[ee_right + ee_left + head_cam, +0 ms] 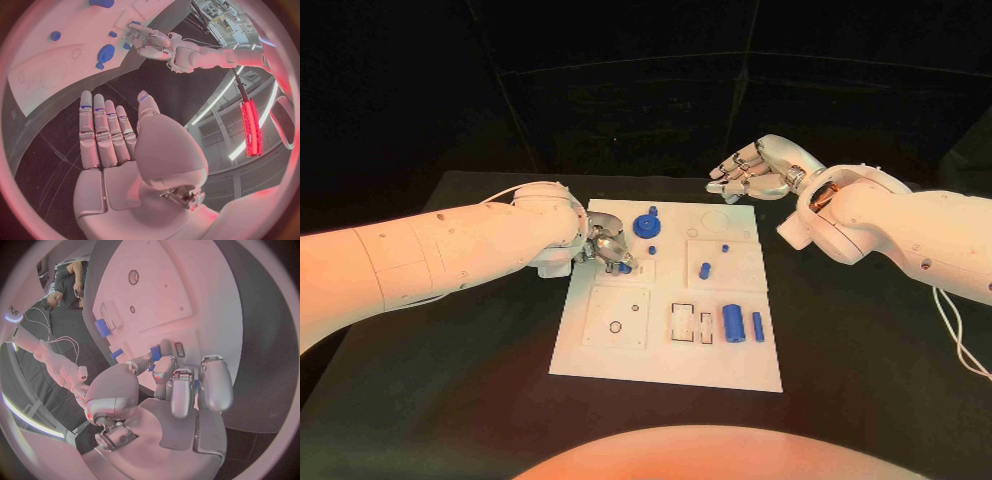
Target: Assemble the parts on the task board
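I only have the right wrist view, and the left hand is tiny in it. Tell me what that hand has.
Observer: In the left wrist view, the left hand pinches a small blue part between its fingertips.
Operator: Give me where it is on the board.
Observer: The head view puts it at the left edge of the task board, about midway along.
Operator: Report the parts nearest the robot.
Observer: A thick blue cylinder and a slim blue pin lie side by side there, just right of the rectangular slots.
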Robot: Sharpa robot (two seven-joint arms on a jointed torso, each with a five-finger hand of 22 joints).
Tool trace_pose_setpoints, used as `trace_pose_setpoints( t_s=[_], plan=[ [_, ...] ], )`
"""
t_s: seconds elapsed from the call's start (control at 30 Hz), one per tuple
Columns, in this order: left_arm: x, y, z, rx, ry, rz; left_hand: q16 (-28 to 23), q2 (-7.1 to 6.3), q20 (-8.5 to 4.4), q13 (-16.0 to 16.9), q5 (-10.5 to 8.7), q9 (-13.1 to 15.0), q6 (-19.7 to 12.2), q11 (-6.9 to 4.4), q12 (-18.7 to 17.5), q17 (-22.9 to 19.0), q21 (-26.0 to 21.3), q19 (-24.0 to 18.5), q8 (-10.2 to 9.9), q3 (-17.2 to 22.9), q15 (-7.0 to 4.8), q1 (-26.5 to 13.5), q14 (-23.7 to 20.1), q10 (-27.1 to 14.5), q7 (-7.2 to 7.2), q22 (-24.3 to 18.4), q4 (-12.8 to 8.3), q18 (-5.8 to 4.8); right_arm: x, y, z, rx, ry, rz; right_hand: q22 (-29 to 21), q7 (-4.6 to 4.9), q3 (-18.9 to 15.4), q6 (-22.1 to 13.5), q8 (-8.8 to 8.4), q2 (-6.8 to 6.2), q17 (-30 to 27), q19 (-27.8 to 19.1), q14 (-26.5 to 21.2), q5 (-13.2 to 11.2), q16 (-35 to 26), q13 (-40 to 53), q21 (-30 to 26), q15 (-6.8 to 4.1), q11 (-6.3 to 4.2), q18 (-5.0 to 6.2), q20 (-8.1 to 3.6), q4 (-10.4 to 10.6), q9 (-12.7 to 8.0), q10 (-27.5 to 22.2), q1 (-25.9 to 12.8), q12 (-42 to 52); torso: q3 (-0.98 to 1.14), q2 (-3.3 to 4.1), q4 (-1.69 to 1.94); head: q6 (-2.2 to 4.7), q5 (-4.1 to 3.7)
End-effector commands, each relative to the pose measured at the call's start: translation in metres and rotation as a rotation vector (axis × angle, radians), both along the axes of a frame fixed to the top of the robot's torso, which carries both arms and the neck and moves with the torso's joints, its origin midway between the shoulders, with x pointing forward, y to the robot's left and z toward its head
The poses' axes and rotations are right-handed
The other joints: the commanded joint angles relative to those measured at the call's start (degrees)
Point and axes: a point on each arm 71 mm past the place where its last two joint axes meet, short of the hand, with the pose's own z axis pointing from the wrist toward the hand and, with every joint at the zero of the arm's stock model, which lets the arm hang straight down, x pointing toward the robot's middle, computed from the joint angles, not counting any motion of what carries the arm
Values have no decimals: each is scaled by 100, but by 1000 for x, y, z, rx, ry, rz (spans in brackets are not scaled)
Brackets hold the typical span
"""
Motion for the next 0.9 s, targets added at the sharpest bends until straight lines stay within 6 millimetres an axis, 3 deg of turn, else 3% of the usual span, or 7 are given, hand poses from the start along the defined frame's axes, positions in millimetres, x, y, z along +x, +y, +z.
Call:
trace_pose_setpoints(
  t_s=[0.03, 0.23, 0.53, 0.9],
  plan=[
    [-3, -1, -4, 26, 34, -22, 37, 42, -25, 9, 27, -10, 91, -9, 21, 1508, 2, 92, -18, 219, -43, 53, 605, 41, -54, -1, -264, -84, 0, 1, 1, 3, -3, 9, -8, 53, -9, -3, -40, 17, -5, 18, -13, 23, -23, -5, -37, 27, 36, 28, 12, -23, -7, -13, -22, -38, -3, 3, 4, -1, -9],
    [-1, -1, -4, 28, 26, -17, 37, 35, -25, 18, 25, -20, 125, -7, 24, 1508, -2, 89, -22, 178, -44, 6, 605, 58, -53, -3, -243, -83, 0, 2, 1, 4, -3, 10, -8, 56, -12, -6, -44, 16, -17, 17, -18, 25, -22, -6, -49, 30, 39, 28, 14, -25, -7, -17, -26, -46, -1, 0, 4, -1, -6],
    [1, -2, -4, 29, 21, -13, 37, -114, -30, 39, -6, -75, 210, -10, 8, 1508, -3, 85, -68, -316, -46, -282, 605, 90, -59, 12, -55, -84, 0, 2, 2, 6, -3, 8, -8, 67, -26, -20, -59, 13, -52, 13, -42, 26, -24, -7, -89, 41, 50, 27, 24, -29, -8, -37, -43, -72, -1, 1, -2, -7, -12],
    [2, -2, -4, 35, 27, -15, 37, -155, -38, 61, -6, -113, 247, -20, -3, 1508, 11, 91, -107, -750, -56, -439, 605, 106, -72, 48, 115, -88, 0, 1, 1, 5, 0, 3, -7, 81, -52, -36, -77, 7, -102, 7, -73, 27, -23, -5, -144, 56, 65, 26, 38, -21, -7, -59, -88, -100, -3, -2, 2, -3, -32]
  ],
)
